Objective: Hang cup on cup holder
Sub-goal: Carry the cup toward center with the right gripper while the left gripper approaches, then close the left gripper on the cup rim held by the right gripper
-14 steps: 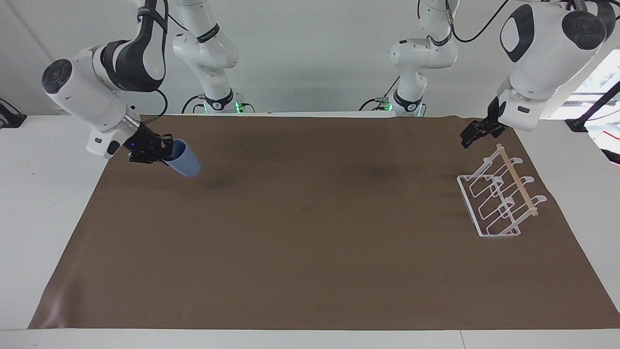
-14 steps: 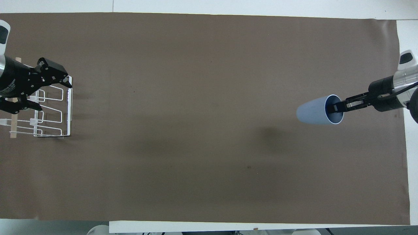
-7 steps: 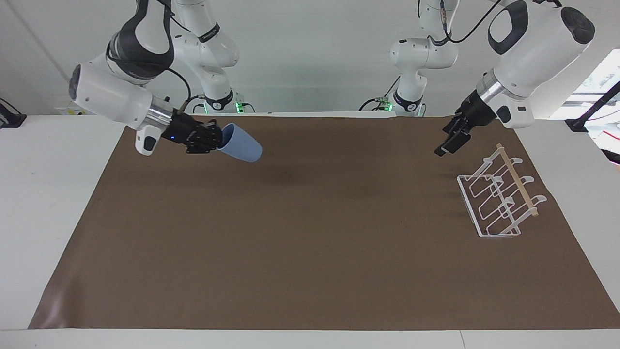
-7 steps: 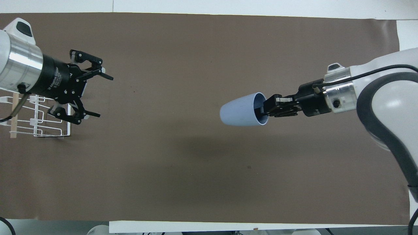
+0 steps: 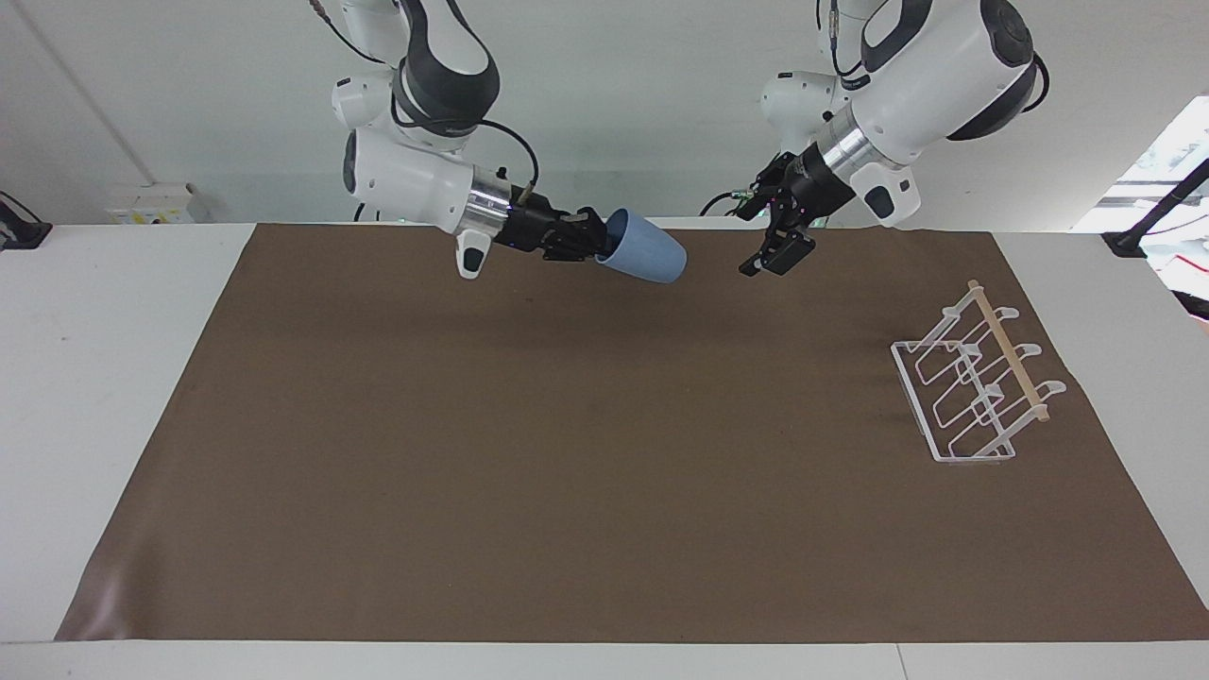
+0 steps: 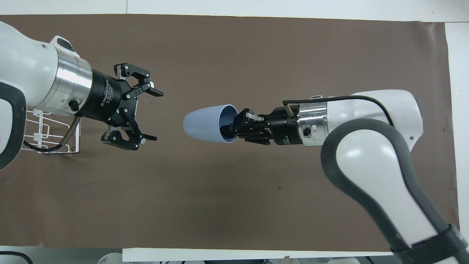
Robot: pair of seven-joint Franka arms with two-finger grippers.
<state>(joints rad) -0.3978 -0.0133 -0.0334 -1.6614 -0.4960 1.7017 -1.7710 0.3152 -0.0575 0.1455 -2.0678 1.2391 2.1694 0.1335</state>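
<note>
Near the top middle of the facing view, my right gripper point(image 5: 597, 247) pinches the blue cup's point(image 5: 644, 247) rim, and my left gripper point(image 5: 776, 253) gapes wide beside it. The white wire cup holder point(image 5: 973, 387) at right has nothing on it; hanging remains.

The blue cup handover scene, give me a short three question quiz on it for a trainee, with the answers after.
1. True or false: the cup rests on the brown mat.
2. Which gripper is open? A: the left gripper. B: the right gripper.
3. Fill in: the cup holder stands at the ___ arm's end of the table.

Key:
1. False. The right gripper holds it in the air by its rim, lying sideways, its base toward the left gripper.
2. A. Its fingers are spread and hold nothing, short of the cup's base; the right gripper is shut on the cup.
3. Left.
</note>
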